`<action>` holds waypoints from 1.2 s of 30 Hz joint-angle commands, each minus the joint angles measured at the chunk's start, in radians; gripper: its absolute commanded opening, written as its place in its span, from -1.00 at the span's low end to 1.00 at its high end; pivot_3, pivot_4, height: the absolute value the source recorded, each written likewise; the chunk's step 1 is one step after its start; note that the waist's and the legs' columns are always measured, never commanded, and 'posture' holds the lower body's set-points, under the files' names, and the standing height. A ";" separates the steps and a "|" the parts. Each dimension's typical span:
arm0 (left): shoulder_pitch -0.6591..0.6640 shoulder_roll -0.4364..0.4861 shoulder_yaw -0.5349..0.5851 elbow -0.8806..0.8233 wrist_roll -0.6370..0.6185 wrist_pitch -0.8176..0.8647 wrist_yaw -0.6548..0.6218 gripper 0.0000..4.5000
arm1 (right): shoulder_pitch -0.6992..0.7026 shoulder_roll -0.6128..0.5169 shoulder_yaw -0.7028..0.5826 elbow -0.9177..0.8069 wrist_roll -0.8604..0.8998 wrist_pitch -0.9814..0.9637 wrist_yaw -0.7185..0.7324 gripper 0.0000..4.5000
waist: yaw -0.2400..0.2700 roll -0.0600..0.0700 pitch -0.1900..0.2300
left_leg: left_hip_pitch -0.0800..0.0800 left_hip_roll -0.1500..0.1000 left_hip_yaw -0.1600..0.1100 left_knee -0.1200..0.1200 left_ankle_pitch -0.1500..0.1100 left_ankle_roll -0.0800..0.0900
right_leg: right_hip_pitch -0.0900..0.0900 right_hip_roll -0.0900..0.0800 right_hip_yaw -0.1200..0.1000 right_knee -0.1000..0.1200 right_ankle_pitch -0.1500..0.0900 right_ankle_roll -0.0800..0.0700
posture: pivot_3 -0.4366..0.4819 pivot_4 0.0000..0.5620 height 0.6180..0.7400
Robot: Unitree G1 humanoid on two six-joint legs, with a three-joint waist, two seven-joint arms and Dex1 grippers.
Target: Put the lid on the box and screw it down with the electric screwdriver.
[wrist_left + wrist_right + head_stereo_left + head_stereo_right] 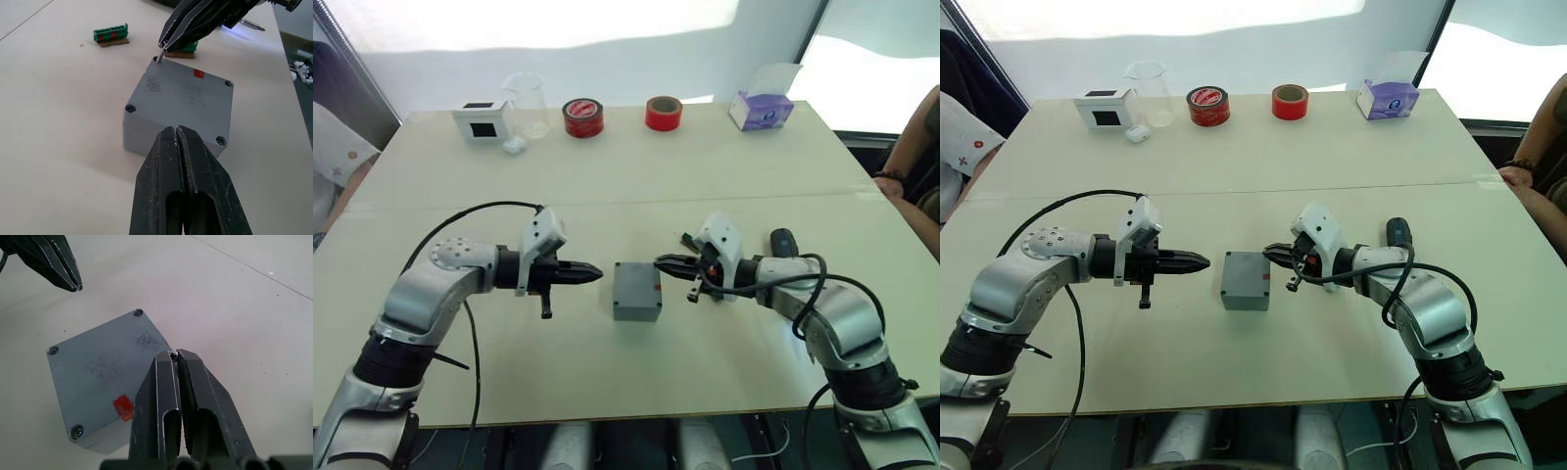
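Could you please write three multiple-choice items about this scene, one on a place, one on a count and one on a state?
1. Where does the lid sit?
A. on the box
B. beside the tissue box
C. in the left hand

2. How many red tape rolls stand at the table's far edge?
A. one
B. two
C. four

3. What does the right hand grip?
A. the electric screwdriver
B. a small screw
C. nothing

Key: 1 A, the lid covers the box at mid-table. 2 B, one roll stands beside another. 3 B, its fingertips pinch a screw over a corner hole.
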State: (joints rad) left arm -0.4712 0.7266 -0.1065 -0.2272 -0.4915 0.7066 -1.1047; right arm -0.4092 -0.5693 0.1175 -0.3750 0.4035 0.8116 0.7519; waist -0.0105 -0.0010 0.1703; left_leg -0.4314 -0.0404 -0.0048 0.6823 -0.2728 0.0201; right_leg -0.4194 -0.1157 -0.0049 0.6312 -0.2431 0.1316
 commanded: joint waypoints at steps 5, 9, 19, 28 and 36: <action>0.006 -0.001 0.007 -0.015 -0.001 -0.019 0.006 -1.00 | -0.015 -0.010 0.004 0.006 -0.008 -0.025 0.005 -0.96 | 0.001 0.000 0.000 | 0.000 0.000 0.000 0.000 0.000 0.000 | 0.000 0.000 0.000 0.000 0.000 0.000 | -0.05 -0.47 1.00; -0.002 -0.001 0.008 -0.015 -0.003 -0.016 0.008 -1.00 | -0.015 -0.010 0.005 0.012 -0.008 -0.024 0.005 -0.96 | 0.000 0.000 0.000 | 0.000 0.000 0.000 0.000 0.000 0.000 | 0.000 0.000 0.000 0.000 0.000 0.000 | -0.05 -0.47 1.00; -0.007 -0.011 0.012 -0.035 -0.018 0.001 0.019 -1.00 | -0.013 -0.020 0.016 0.021 -0.010 -0.018 0.012 -0.63 | 0.001 0.000 0.000 | 0.000 0.000 0.000 0.000 0.000 0.000 | 0.000 0.000 0.000 0.000 0.000 0.000 | -0.05 -0.47 1.00; -0.018 -0.046 0.027 -0.044 -0.039 -0.006 0.036 -1.00 | -0.029 -0.067 -0.072 0.021 0.047 0.044 0.019 0.91 | 0.002 0.000 0.000 | 0.000 0.000 0.000 0.000 0.000 0.000 | 0.000 0.000 0.000 0.000 0.000 0.000 | -0.05 -0.47 1.00; -0.060 -0.039 0.003 -0.091 -0.078 0.009 0.005 -1.00 | -0.133 -0.164 -0.317 0.056 0.211 0.347 -0.031 0.96 | 0.002 0.000 0.000 | 0.000 0.000 0.000 0.000 0.000 0.000 | 0.000 0.000 0.000 0.000 0.000 0.000 | -0.05 -0.47 1.00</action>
State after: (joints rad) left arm -0.5115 0.6772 -0.1049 -0.2712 -0.5536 0.7286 -1.0820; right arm -0.5139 -0.7093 -0.1390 -0.3170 0.5838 1.0997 0.7369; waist -0.0087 -0.0011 0.1704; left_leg -0.4314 -0.0403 -0.0049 0.6824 -0.2729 0.0203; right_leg -0.4192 -0.1160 -0.0048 0.6309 -0.2431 0.1316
